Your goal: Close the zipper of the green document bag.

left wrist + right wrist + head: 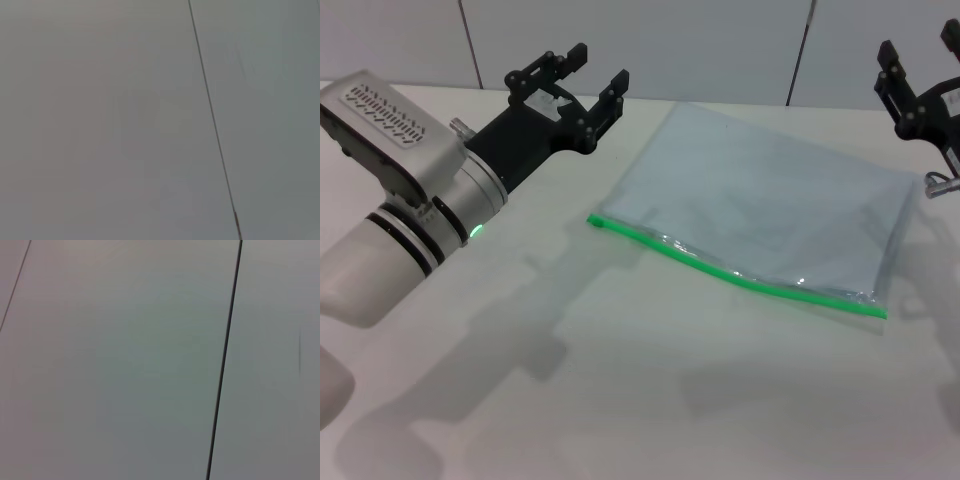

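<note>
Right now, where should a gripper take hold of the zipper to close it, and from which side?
Probably at the small slider tab at the zipper's left end, coming from above: the green document bag lies flat, nothing else protrudes. The left gripper, open, hovers nearer that end.

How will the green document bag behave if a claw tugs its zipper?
The green document bag looks thin and flat, so probably light and floppy. On the smooth white table it may slide unless pinned. The zipper already waves, so it could buckle.

right pincer (920,75) cropped, slider perhaps unreadable
</note>
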Available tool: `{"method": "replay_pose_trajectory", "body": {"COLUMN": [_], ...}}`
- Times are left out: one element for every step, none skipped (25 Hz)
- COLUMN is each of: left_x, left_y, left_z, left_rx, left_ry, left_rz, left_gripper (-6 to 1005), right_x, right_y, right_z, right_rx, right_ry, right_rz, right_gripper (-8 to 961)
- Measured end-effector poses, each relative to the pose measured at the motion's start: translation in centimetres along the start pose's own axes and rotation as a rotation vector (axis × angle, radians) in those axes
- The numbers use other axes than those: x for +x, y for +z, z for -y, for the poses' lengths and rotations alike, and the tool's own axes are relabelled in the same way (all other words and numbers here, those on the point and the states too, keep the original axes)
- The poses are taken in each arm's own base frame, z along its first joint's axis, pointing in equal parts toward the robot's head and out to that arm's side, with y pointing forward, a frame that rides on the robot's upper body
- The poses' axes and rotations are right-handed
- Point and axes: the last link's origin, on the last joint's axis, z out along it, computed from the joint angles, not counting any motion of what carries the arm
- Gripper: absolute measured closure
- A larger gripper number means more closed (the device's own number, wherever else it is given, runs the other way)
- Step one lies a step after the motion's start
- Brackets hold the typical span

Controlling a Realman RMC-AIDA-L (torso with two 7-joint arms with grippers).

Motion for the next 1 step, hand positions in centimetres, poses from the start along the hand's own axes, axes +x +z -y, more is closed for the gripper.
{"method": "replay_pose_trajectory", "body": {"left_x": [-0.01], "left_y": [0.0], "left_z": [-0.02], "left_rx": [-0.001], "left_ry": [0.0], "left_rz": [0.001], "left_gripper": [439], "right_x": [0.01], "right_y": [0.0], "right_z": [0.0], "right_rx": [0.0], "right_ry": [0.0], "right_rz": [0.0], "right_gripper": [273]}}
